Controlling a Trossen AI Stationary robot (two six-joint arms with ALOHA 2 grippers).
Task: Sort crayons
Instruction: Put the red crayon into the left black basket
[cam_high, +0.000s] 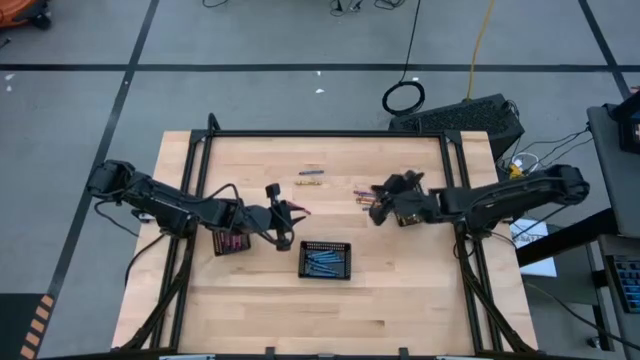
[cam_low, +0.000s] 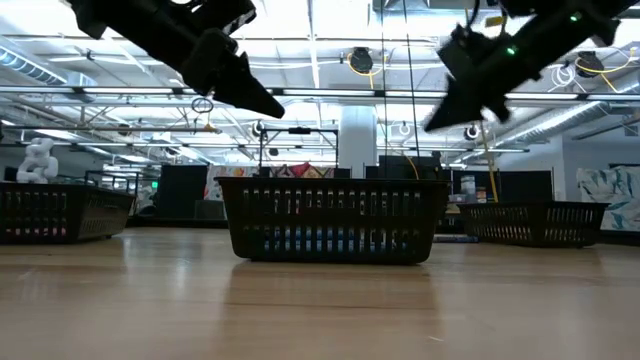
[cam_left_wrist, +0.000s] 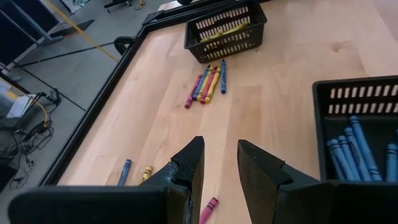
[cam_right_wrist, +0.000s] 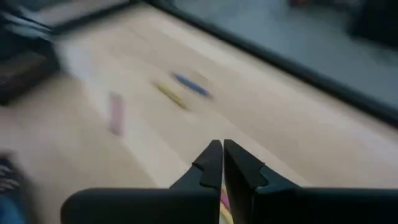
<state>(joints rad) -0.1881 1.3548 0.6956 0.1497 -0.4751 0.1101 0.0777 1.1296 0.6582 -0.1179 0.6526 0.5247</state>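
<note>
Crayons lie parallel, pointing at basket.

Smooth pale wood table, perforated black plastic trays

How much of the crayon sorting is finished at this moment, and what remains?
Done: blue crayons lie in the middle tray, pink ones in the left tray. In hand: the right hand is shut and empty; the left hand is open, empty, above a pink crayon. Left: a loose cluster and three more on the table.
</note>
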